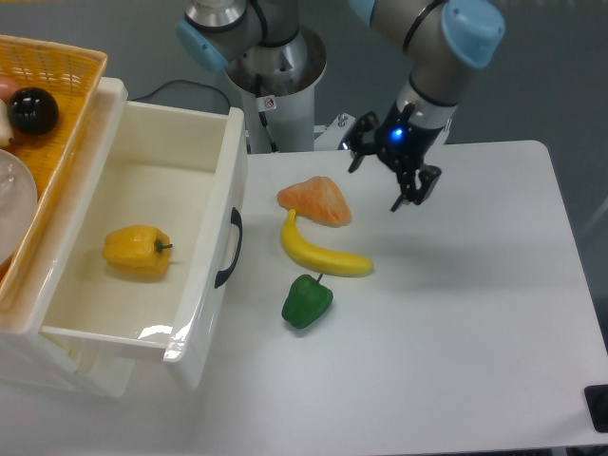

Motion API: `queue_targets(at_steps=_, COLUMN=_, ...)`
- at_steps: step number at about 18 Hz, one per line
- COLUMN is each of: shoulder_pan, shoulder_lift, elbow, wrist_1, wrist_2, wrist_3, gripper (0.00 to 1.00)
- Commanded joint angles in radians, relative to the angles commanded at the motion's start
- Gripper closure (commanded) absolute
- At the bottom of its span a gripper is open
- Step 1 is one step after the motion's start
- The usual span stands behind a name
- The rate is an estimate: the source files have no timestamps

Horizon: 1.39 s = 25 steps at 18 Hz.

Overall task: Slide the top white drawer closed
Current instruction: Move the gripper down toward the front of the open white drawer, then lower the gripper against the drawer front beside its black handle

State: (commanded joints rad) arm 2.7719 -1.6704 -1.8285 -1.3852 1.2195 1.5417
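Top white drawer (142, 256) sitting fully open, well left of gripper (388, 176). I'm hovering gripper above table (475, 313), jaws spread, gripping nothing. Closing push all remaining.

1. You see the arm (432, 57): grey tubular links with light-blue joint caps.
2. Its base column (280, 95) is silver metal, with a small white sticker.
3. The gripper (385, 176) is black, with a blue light on its wrist.
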Motion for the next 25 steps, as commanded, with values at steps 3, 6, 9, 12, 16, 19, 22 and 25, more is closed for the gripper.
queue_targets(at_steps=3, shoulder_pan=-0.005, shoulder_lift=-0.015, elbow=0.009, wrist_1=-0.002, wrist_2=-0.009, wrist_3=-0.057, gripper=0.33)
queue_targets(at_steps=6, shoulder_pan=-0.047, shoulder_lift=-0.025, elbow=0.009, wrist_1=0.001, wrist_2=-0.047, wrist_3=-0.158, gripper=0.47)
queue_targets(at_steps=9, shoulder_pan=-0.11, shoulder_lift=-0.052, elbow=0.028, wrist_1=0.002, wrist_2=-0.063, wrist_3=-0.277, gripper=0.65)
queue_targets(at_steps=12, shoulder_pan=-0.155, shoulder_lift=-0.064, elbow=0.031, wrist_1=0.0, wrist_2=-0.072, wrist_3=-0.36, gripper=0.67)
queue_targets(at_steps=16, shoulder_pan=-0.167, shoulder_lift=-0.066, elbow=0.029, wrist_1=-0.018, wrist_2=-0.149, wrist_3=-0.466, gripper=0.79)
queue_targets(at_steps=19, shoulder_pan=-0.17, shoulder_lift=-0.069, elbow=0.037, wrist_1=-0.02, wrist_2=-0.198, wrist_3=-0.512, gripper=0.82)
queue_targets(at_steps=22, shoulder_pan=-0.187, shoulder_lift=-0.069, elbow=0.043, wrist_1=-0.018, wrist_2=-0.222, wrist_3=-0.557, gripper=0.82)
queue_targets(at_steps=25, shoulder_pan=-0.196, shoulder_lift=-0.072, elbow=0.058, wrist_1=-0.018, wrist_2=-0.258, wrist_3=-0.589, gripper=0.82)
